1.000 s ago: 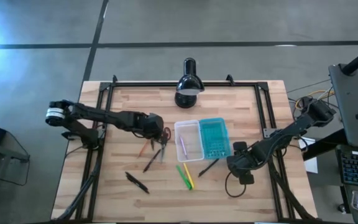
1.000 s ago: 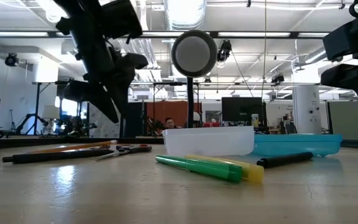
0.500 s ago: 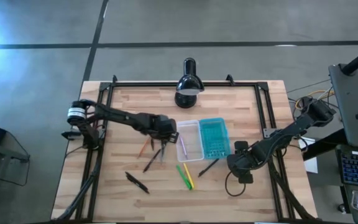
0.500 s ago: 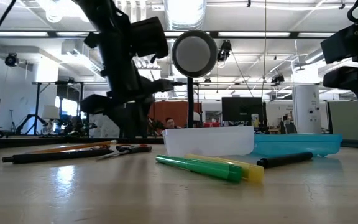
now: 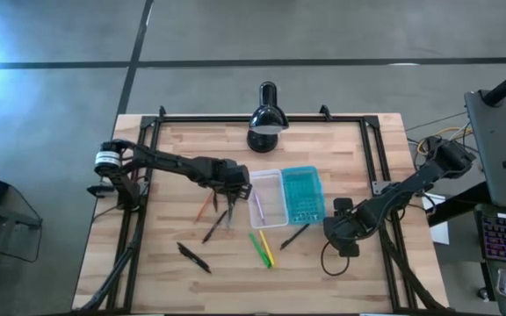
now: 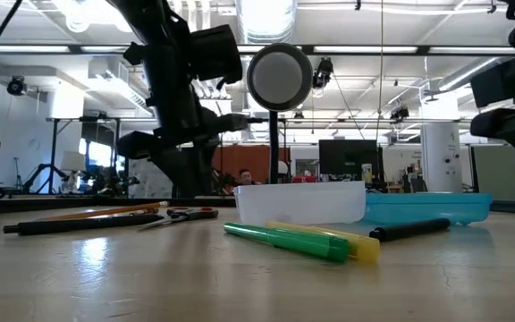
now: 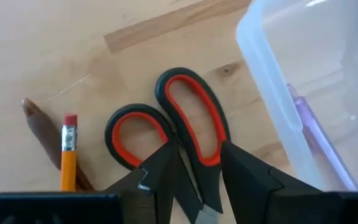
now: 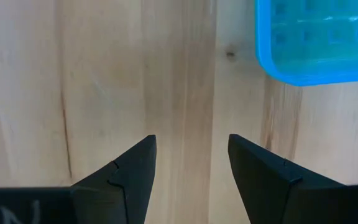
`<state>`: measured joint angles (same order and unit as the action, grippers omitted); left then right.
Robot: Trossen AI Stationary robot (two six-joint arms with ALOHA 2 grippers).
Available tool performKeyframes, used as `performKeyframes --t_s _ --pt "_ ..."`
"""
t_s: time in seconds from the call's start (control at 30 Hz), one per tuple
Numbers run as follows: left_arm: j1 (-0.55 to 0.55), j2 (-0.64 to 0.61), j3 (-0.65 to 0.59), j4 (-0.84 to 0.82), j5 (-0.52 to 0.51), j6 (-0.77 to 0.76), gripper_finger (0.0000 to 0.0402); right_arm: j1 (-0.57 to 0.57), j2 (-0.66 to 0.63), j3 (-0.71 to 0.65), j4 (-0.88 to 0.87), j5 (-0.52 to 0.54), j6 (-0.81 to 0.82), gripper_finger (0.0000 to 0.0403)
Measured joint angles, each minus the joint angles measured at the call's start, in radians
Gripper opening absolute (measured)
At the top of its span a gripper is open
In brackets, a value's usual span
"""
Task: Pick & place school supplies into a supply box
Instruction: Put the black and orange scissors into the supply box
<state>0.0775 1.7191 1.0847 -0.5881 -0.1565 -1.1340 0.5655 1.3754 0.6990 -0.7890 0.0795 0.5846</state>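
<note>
Straddling the red-handled scissors (image 7: 188, 134) with my spread left claw (image 7: 194, 177), I am seeing one purple pen (image 7: 322, 146) inside the supply box (image 5: 266, 198), the rest lying on the worktop (image 5: 174, 149).

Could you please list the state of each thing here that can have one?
supply box: open, teal lid laid flat beside the tray, a purple pen inside.
scissors: blades together, flat on the table, outside the box.
left gripper: open, fingers astride the scissors.
right gripper: open, empty, over bare table.
desk lamp: cannot tell if lit.
</note>
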Motion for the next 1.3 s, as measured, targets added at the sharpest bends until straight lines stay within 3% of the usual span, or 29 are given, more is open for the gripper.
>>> performKeyframes --t_s 0.5,0.73,1.03,1.3 --pt "0.015 0.001 -0.007 -0.023 -0.055 -0.076 0.0110 0.000 -0.036 -0.067 0.071 0.004 0.015 0.0192" --pt "0.026 0.001 -0.010 -0.012 -0.055 -0.091 0.0149 0.000 -0.049 -0.075 0.070 0.028 0.018 0.0192" --pt "0.026 0.015 -0.010 0.013 -0.045 -0.108 0.0158 0.000 -0.061 -0.101 0.071 0.029 0.018 0.0192" --pt "0.021 0.093 -0.005 0.020 0.031 -0.141 0.0159 0.000 -0.074 -0.107 0.071 0.028 0.018 0.0192"
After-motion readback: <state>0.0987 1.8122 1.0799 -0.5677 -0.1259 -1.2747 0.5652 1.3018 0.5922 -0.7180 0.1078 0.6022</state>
